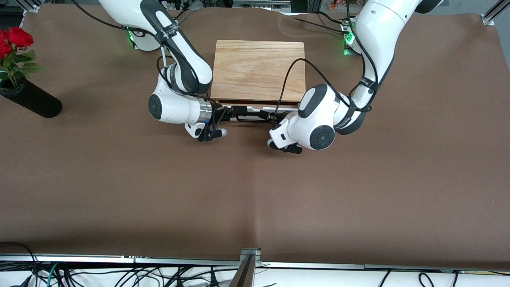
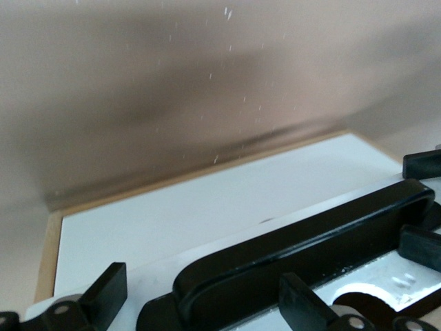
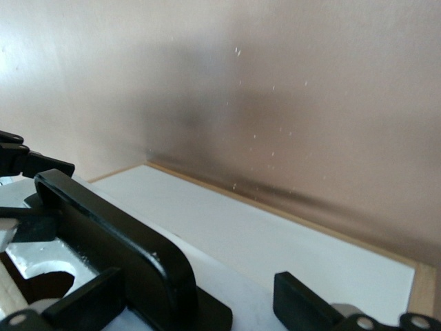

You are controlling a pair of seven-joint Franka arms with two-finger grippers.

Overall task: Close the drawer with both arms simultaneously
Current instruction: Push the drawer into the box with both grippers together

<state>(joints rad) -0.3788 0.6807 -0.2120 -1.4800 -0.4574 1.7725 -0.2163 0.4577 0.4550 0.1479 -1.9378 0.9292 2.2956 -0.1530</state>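
The light oak box [image 1: 258,69] stands between the arms' bases. The drawer [image 1: 257,108] shows only as a narrow white strip of front panel at the box's front edge, with its black handle [image 1: 251,118] in front. In the left wrist view the panel [image 2: 207,207] and handle [image 2: 310,241] fill the lower half of the frame. My left gripper [image 2: 203,303] is open, its fingers [image 2: 107,293] straddling one end of the handle. My right gripper [image 3: 193,307] is open, its fingers [image 3: 303,307] straddling the other end of the handle [image 3: 117,227] against the panel [image 3: 275,234]. In the front view both grippers, the left [image 1: 271,116] and the right [image 1: 231,113], sit at the drawer front.
A black vase [image 1: 34,99] with red roses [image 1: 16,40] stands at the right arm's end of the table. The brown mat [image 1: 255,191] stretches toward the front camera. Cables lie along the table's near edge.
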